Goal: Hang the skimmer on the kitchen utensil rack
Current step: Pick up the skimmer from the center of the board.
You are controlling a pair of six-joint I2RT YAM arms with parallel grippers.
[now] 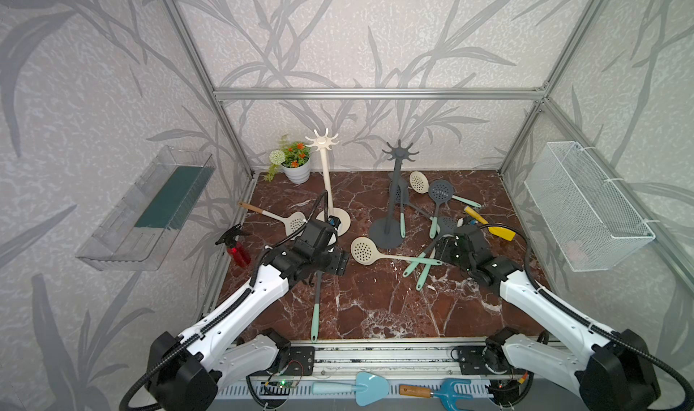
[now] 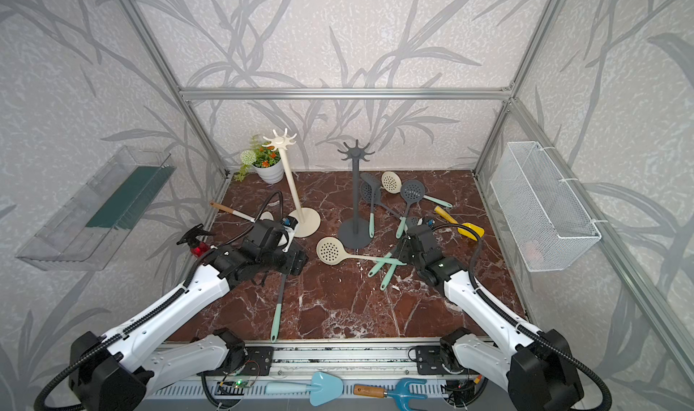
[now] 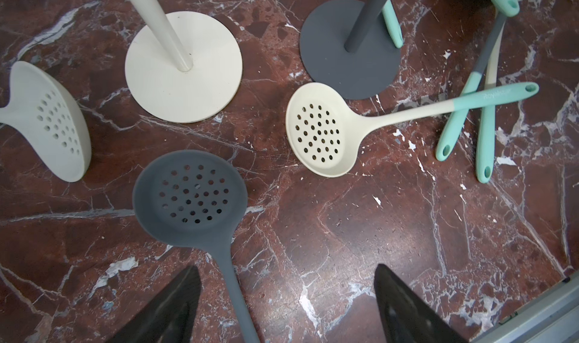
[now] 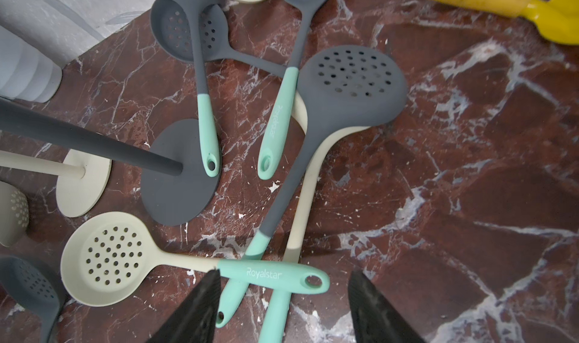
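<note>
Beside the pole of the right utensil rack (image 1: 377, 236) rests a skimmer (image 1: 402, 221), its handle end on the rack's base. Just before that base lies the bowl of the near skimmer (image 1: 363, 251), whose handle runs right across two crossed handles. Right of the rack lies a skimmer cluster (image 1: 440, 192), and beyond it a hand scoop (image 1: 501, 232). Left of the rack stands the left utensil rack (image 1: 326, 180); behind-left, a potted plant (image 1: 296, 163); far left, a spray bottle (image 1: 237, 249).

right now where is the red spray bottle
In both top views the red spray bottle stands at the left edge of the table, nearer the camera than the wooden-handled skimmer.
</note>
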